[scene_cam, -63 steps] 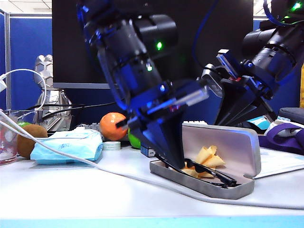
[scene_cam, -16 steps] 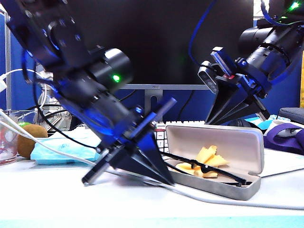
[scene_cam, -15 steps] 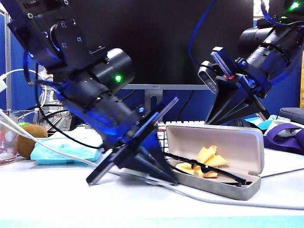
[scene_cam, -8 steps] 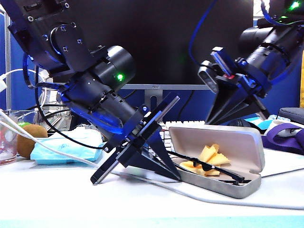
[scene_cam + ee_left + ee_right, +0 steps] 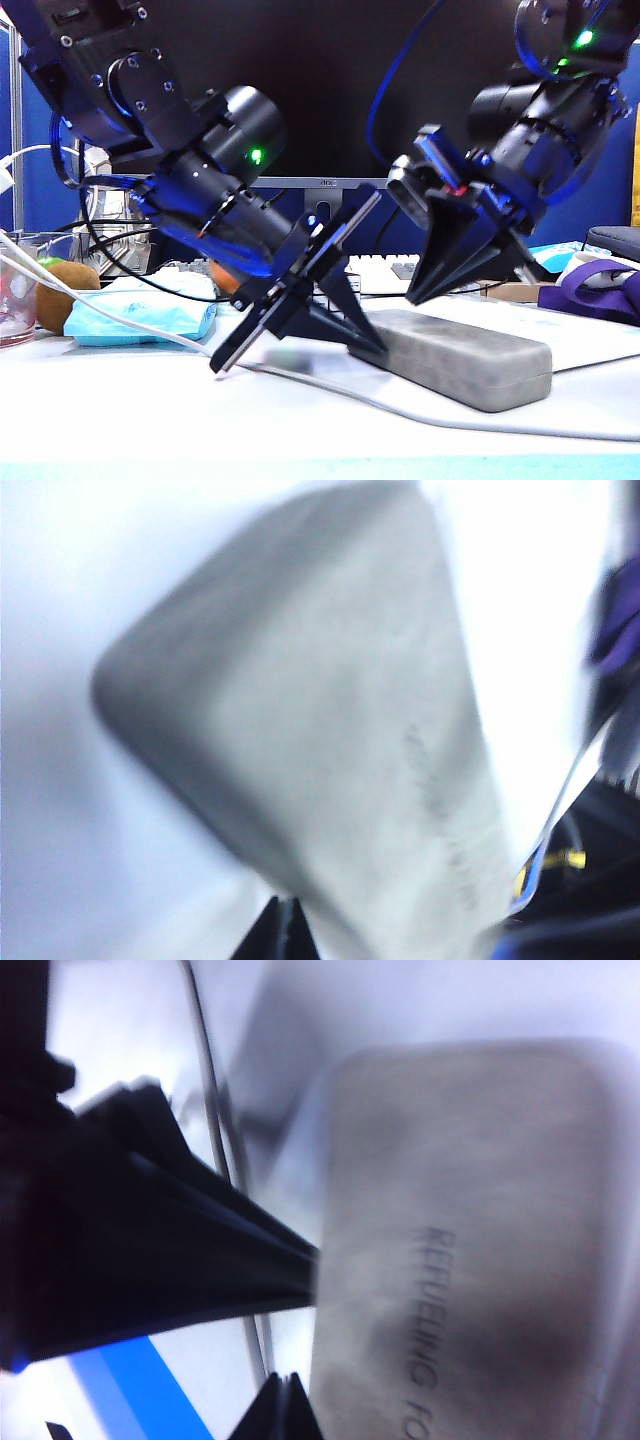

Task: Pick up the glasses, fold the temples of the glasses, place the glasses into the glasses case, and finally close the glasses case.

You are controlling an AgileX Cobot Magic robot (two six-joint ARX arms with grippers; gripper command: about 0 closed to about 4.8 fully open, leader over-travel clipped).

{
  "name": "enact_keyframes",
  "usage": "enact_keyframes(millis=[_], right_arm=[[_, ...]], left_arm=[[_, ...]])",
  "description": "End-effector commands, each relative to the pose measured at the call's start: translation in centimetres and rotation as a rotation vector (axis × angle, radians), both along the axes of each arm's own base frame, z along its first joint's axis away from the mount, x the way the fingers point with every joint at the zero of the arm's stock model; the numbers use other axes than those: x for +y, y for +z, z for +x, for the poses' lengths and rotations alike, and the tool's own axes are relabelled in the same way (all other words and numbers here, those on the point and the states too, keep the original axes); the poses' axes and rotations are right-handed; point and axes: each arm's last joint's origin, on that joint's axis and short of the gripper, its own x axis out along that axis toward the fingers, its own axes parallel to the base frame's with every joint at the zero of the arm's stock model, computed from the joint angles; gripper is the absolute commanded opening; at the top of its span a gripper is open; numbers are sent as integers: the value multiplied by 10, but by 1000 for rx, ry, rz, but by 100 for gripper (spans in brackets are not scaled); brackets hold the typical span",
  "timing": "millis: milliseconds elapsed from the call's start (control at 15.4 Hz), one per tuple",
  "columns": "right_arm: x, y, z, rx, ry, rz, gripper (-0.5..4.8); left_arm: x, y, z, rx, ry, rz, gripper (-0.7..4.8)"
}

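Right now, from my seat:
Case: I see the grey case (image 5: 455,357) shut, lid down flat, lying on the white table (image 5: 120,410), right of middle in the exterior view.
Case close up: the left wrist view fills with its felt lid (image 5: 320,740), blurred; the right wrist view shows the lid (image 5: 470,1240) with dark printed lettering I can only partly read.
Glasses: I cannot see them with the lid down.
Left gripper: my left gripper (image 5: 375,345) has its fingers pressed together with nothing between them; the tip sits at the case's left end, and I cannot tell whether it touches.
Left tip in wrist view: only the dark point (image 5: 280,930) shows at the frame edge, just beside the lid's rim.
Right gripper: my right gripper (image 5: 415,293) is closed too, empty, pointing down and left, its tip above the lid and apart from it.
Right tip in wrist view: a dark point (image 5: 283,1408) beside the lid's edge, with the left arm's black wedge reaching to that edge.
Cable: a white cable (image 5: 150,330) runs across the table and passes in front of the case.
Left side: a blue tissue pack (image 5: 140,305) and a brown kiwi (image 5: 60,290) sit well apart from the case.
Behind: a white keyboard (image 5: 385,272) and a dark monitor (image 5: 330,90).
Far right: purple fabric (image 5: 590,295) beyond the case.
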Motion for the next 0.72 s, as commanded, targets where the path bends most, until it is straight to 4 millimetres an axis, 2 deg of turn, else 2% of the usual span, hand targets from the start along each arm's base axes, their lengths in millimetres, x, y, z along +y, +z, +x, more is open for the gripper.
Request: enact_keyframes(millis=[65, 195, 391, 456, 521, 716], right_arm=[[1, 2, 3, -47, 18, 15, -5], [1, 9, 3, -32, 20, 14, -5], [2, 46, 4, -139, 33, 43, -5], [0, 66, 2, -211, 28, 50, -5], [-3, 101, -5, -343, 2, 26, -5], [-15, 164, -33, -626, -69, 62, -5]], left_arm=[[-1, 1, 1, -8, -4, -12, -5], [1, 5, 0, 2, -20, -24, -5], [5, 30, -3, -86, -17, -32, -5], [8, 48, -6, -150, -23, -42, -5], [15, 79, -12, -287, -24, -53, -5], [32, 139, -32, -624, -74, -69, -5]])
